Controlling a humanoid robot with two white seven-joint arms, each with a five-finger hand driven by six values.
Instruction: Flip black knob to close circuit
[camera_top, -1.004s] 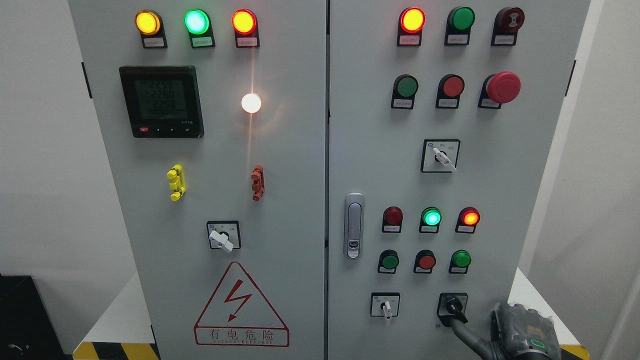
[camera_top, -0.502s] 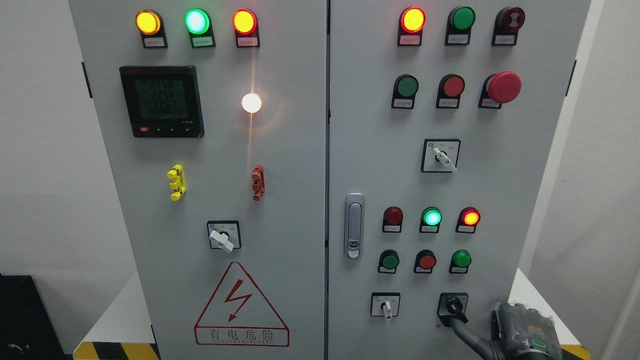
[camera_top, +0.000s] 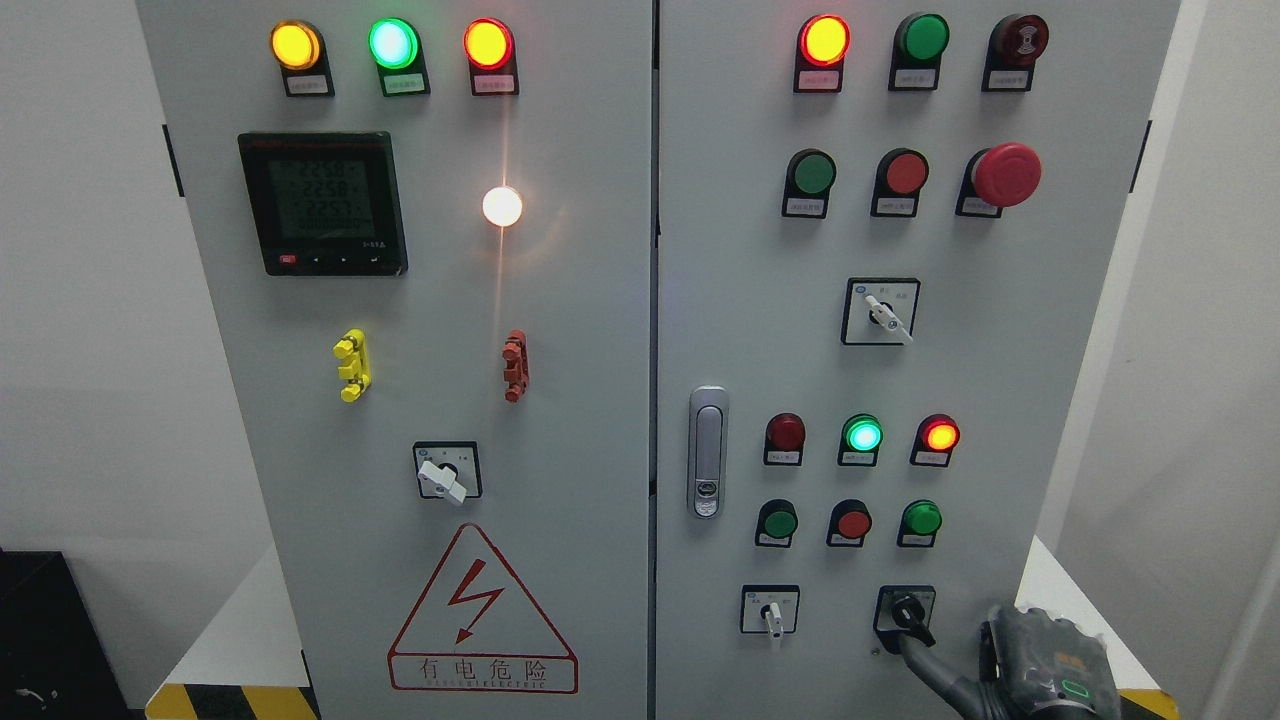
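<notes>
Electrical cabinet (camera_top: 600, 300), front view, two doors. The black knob (camera_top: 907, 609) sits in a square black plate near the lower right corner of the right door, its lever pointing down and to the right. The right robot hand (camera_top: 935, 665) enters at the lower right corner; one dark finger (camera_top: 925, 668) reaches up to the lever's tip and appears to touch it, though whether the remaining fingers are curled or released cannot be told. No left robot hand is in view.

Step in hand, as judged: turning the lever. A steady sideways push near the lever's tip, following its arc about the hub, should serve best; pressing into the door would likely let the finger slip off.

Count, left to right. Left door: three lit lamps along the top edge, one digital meter (camera_top: 322, 202), one bright white lamp (camera_top: 502, 206), one yellow clip (camera_top: 352, 365), one red clip (camera_top: 515, 366), one white-handled selector (camera_top: 446, 472), one hazard triangle (camera_top: 483, 612). Right door: one latch handle (camera_top: 708, 452), two white-levered selectors, one black knob, eleven round lamps or buttons, one red mushroom button (camera_top: 1006, 174).
</notes>
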